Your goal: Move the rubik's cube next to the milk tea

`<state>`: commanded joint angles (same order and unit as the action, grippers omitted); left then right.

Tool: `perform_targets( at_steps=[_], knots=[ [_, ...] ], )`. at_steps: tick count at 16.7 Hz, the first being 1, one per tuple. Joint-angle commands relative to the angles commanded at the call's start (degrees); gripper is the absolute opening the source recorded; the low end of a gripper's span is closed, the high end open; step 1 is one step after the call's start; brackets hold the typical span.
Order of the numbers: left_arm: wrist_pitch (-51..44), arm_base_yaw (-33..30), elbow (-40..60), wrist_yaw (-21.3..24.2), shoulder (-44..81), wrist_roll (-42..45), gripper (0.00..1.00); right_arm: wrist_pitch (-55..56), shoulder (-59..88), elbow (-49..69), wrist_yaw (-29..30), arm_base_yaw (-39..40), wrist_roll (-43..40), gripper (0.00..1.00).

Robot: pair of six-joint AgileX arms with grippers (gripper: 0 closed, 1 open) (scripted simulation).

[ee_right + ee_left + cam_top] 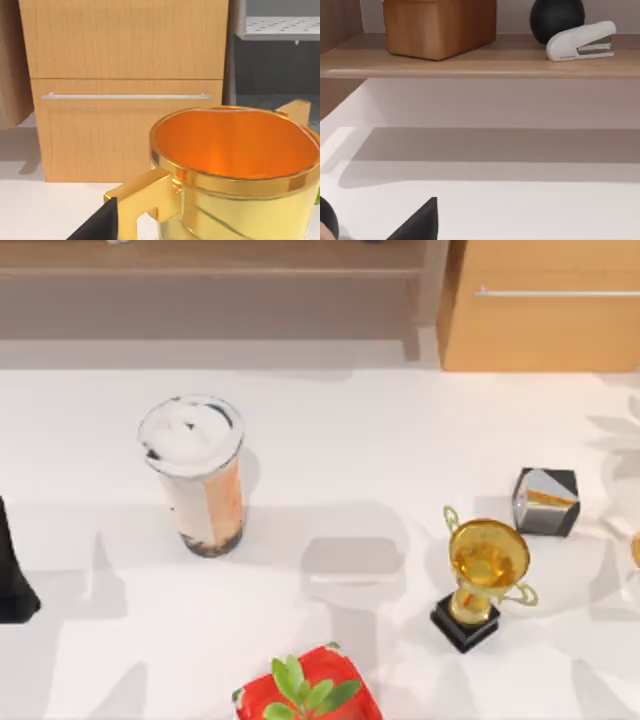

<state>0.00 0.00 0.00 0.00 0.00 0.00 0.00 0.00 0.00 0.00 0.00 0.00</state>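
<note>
The milk tea [197, 478], a tall clear cup with a white lid and dark pearls at its base, stands left of the table's middle. The rubik's cube is behind the gold trophy. My left arm [12, 575] is a dark shape at the table's left edge, well left of the cup. A dark part of the left gripper [417, 225] shows over bare white table, facing a shelf. A dark part of the right gripper [97, 225] hangs close to the gold trophy cup [235, 165], facing the wooden cabinet.
The gold trophy [485, 575] stands right of centre with a dark cube with grey and orange faces [546, 502] behind it. A red pot with a green plant [305, 695] sits at the front edge. A wooden cabinet [540, 305] stands back right. The shelf holds a wooden box [440, 25], black ball [556, 17] and stapler [580, 41].
</note>
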Motion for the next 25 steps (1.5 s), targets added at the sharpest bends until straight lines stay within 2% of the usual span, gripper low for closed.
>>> perform_targets(
  at_steps=[4, 7, 11, 20, 25],
  knots=[
    [0.3, -0.7, 1.8, -0.6, 1.8, 0.0, 1.00, 0.0, 0.0, 0.0, 0.0, 0.0, 0.0, 1.00],
    [1.3, -3.0, 9.0, -2.9, 9.2, 0.1, 1.00, 0.0, 0.0, 0.0, 0.0, 0.0, 0.0, 1.00],
    [3.3, -7.9, 25.8, -7.5, 26.9, 0.3, 1.00, 0.0, 0.0, 0.0, 0.0, 0.0, 0.0, 1.00],
    [8.0, -20.7, 70.5, -19.1, 78.2, 0.8, 1.00, 0.0, 0.0, 0.0, 0.0, 0.0, 0.0, 1.00],
    [9.8, -25.6, 86.7, -23.5, 96.4, 1.0, 1.00, 0.0, 0.0, 0.0, 0.0, 0.0, 0.0, 1.00]
  ],
)
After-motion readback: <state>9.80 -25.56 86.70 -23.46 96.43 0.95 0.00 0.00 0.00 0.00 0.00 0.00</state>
